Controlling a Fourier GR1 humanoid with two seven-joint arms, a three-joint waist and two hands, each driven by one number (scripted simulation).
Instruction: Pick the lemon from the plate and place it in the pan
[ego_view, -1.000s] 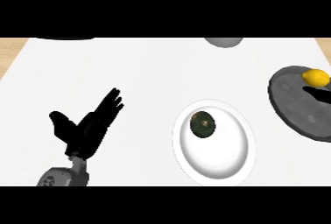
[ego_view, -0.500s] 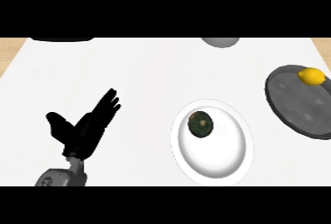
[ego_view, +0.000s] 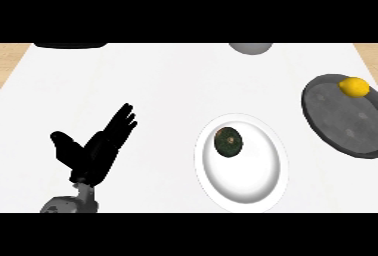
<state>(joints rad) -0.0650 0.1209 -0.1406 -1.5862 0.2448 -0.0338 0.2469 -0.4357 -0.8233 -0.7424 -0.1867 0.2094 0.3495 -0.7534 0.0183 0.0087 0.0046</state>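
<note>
The yellow lemon (ego_view: 354, 87) lies inside the dark grey pan (ego_view: 347, 120) at the right edge, near the pan's far rim. A white oval plate (ego_view: 251, 180) sits in the lower middle, and a dark green round fruit (ego_view: 229, 141) rests on its upper left part. My left hand (ego_view: 96, 150) stays at the lower left with fingers straight and thumb spread, holding nothing, well left of the plate. My right hand does not show in the head view.
A grey round object (ego_view: 251, 47) sits at the far edge, cut off by the top. A dark object (ego_view: 70, 45) shows at the far left edge. Wooden strips border the white counter at both far corners.
The view has shifted a little, so the pan and lemon appear further left. The left hand has stayed where it was.
</note>
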